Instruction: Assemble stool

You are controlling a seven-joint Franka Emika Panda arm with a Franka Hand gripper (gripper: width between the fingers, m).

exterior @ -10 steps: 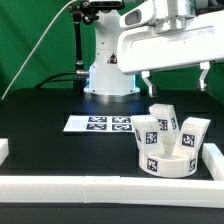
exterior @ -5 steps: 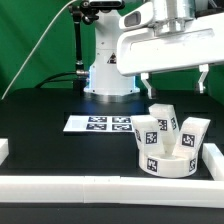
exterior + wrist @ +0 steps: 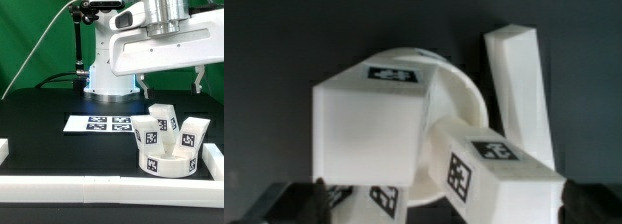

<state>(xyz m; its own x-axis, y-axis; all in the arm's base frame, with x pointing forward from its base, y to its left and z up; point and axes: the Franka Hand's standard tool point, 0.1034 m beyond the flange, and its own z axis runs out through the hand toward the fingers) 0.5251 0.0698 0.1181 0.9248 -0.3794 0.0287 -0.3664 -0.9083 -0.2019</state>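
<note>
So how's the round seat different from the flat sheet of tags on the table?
The seat is a thick round disc with legs standing on it; the marker board is a thin flat rectangle with nothing on it. The seat sits by the rail, the board out on the open table. Both are white with black square tags.

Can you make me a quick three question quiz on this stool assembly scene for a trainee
1. True or false: the gripper is clamped on a leg.
2. How many legs stand up from the round seat? A) one B) two C) three
3. Fill in: the flat sheet of printed tags on the table, at the exterior view's left of the seat, is the ____ board.

Key:
1. False. Its jaws stand open above the stool parts and hold nothing.
2. C. One leg is nearest the marker board, a second leg is behind it, and a third leg is toward the exterior view's right.
3. Marker.
</note>
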